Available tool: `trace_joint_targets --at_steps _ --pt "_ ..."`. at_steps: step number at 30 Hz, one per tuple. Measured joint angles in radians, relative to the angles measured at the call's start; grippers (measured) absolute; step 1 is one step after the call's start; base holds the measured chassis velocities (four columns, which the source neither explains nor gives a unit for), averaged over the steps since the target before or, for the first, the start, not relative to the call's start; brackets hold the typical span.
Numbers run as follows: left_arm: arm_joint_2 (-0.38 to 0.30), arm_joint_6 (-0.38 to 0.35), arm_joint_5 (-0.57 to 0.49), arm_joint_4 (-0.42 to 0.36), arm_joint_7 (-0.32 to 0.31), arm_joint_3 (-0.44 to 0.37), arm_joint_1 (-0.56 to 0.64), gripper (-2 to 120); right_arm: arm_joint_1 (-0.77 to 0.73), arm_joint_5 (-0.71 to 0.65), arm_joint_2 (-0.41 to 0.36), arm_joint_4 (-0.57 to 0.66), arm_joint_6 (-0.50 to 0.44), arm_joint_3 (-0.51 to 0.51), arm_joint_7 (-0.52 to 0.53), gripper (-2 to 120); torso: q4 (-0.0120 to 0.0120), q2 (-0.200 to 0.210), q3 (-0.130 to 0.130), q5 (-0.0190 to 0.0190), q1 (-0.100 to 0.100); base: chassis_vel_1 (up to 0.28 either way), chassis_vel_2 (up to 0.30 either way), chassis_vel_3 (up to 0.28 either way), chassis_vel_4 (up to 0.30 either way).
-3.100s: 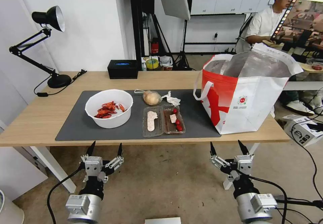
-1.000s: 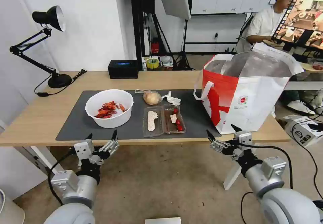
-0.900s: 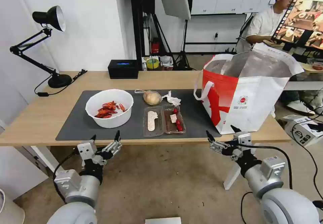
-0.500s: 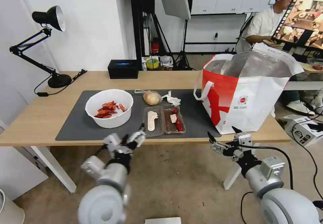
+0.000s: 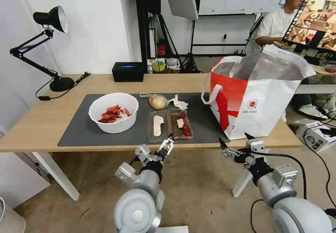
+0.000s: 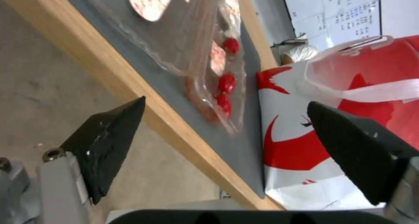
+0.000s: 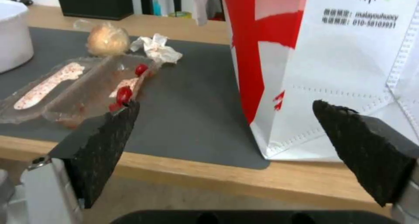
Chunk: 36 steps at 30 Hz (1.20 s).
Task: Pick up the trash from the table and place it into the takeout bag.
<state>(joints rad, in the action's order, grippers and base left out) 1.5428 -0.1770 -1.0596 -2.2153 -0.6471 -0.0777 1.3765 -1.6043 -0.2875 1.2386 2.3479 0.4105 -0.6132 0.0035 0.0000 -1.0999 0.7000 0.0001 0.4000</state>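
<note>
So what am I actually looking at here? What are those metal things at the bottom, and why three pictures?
Those are a robot's two arms, each ending in a gripper with two black jaws. One picture comes from a camera on its head; the other two from cameras on its wrists, so the dark wedges there are the jaws up close.

The left gripper, jaws open, is at the table's near edge, just before a clear tray with cherry tomatoes. The right gripper, also open, is near the takeout bag. Neither holds anything.

On the grey mat also lie a white bowl of red shells, a knotted bag and a crumpled tissue.
</note>
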Motion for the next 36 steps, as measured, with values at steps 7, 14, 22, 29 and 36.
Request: trace_joint_targets --at_steps 7,14,22,29,36 --pt "0.008 0.003 -0.031 0.024 0.004 -0.005 -0.04 100 -0.018 0.014 0.007 -0.001 -0.009 -0.002 0.0 100 0.0 0.0 0.0 -0.0001 0.0 0.0 0.0 0.0 0.0" --pt "0.0 0.005 -0.054 0.062 0.006 -0.004 -0.087 100 -0.025 0.017 0.006 -0.004 -0.016 -0.006 0.0 100 -0.0001 0.0 0.0 -0.0001 0.0 0.0 0.0 0.0 0.0" --pt "-0.001 0.005 -0.063 0.092 0.006 -0.005 -0.112 100 -0.017 0.02 0.004 -0.018 -0.021 -0.005 0.0 100 0.0 0.0 0.0 -0.0002 0.0 0.0 0.0 0.0 0.0" --pt "0.001 0.007 -0.066 0.109 0.006 -0.009 -0.123 100 -0.012 0.021 0.003 -0.025 -0.021 -0.002 0.0 100 0.0 0.0 0.0 -0.0001 0.0 0.0 0.0 0.0 0.0" --pt "0.002 0.008 -0.066 0.117 0.004 -0.01 -0.127 100 -0.01 0.021 0.003 -0.028 -0.022 -0.001 0.0 100 0.0 0.0 0.0 -0.0001 0.0 0.0 0.0 0.0 0.0"
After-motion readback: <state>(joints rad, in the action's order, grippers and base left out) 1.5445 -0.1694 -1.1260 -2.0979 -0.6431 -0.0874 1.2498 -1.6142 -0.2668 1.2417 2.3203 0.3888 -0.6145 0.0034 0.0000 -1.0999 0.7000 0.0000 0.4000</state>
